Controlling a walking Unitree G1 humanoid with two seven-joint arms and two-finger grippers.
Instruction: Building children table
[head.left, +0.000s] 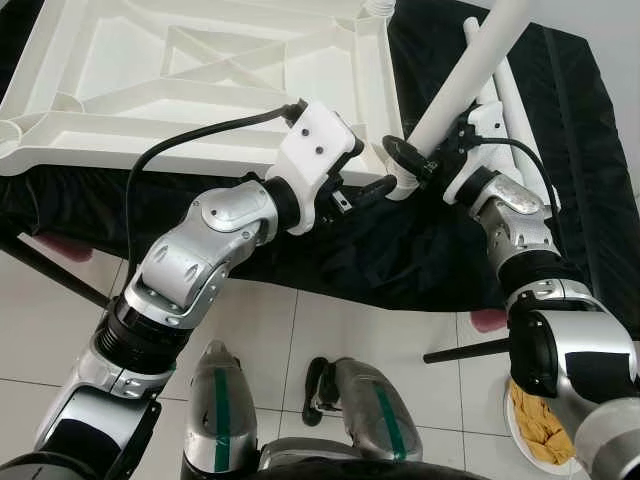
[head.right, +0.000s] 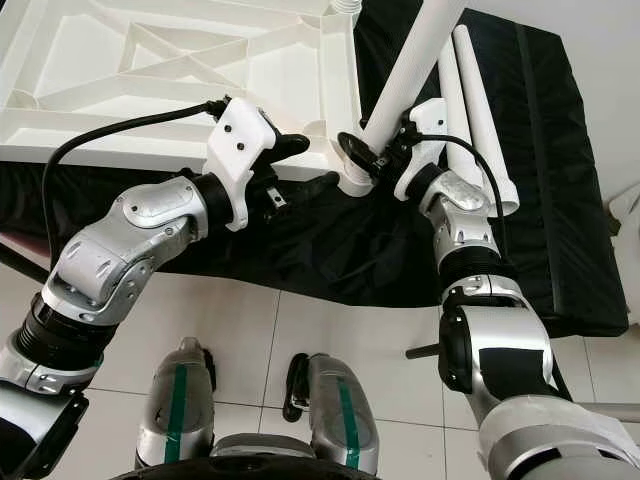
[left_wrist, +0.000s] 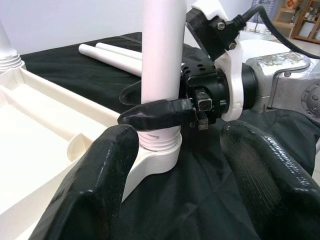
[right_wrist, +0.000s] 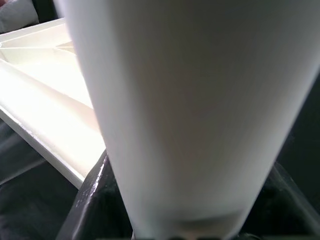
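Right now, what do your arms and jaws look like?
Both arms are silver metal with black joint rings. The left gripper and right gripper have long black jaws behind white wrist housings. A black cable loops into the left wrist, another runs along the right.

A: What does the right gripper (head.right: 368, 150) hold?
B: An upright white table leg (head.right: 410, 65), clamped low, just above the corner socket (head.right: 352, 181) of the upturned white tabletop (head.right: 150, 60).
A: And the left gripper (head.right: 300, 165)?
B: Beside that corner, over black cloth (head.right: 560, 200).
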